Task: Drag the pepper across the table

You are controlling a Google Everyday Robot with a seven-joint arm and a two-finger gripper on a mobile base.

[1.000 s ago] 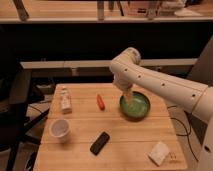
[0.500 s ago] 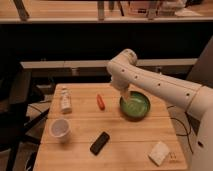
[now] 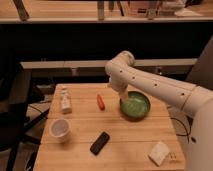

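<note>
The pepper, small and red-orange, lies on the light-wood table left of centre near the far edge. My gripper hangs from the white arm above the left rim of the green bowl, a short way right of the pepper and not touching it. The fingers look open, with nothing between them.
A small pale bottle stands at the far left, and a white cup sits in front of it. A black slab lies near the front middle and a white pad at the front right. A long shelf runs behind the table.
The arm has swung slightly left and the gripper has shifted from over the bowl toward its left rim, closer to the pepper. Nothing on the table has moved.
</note>
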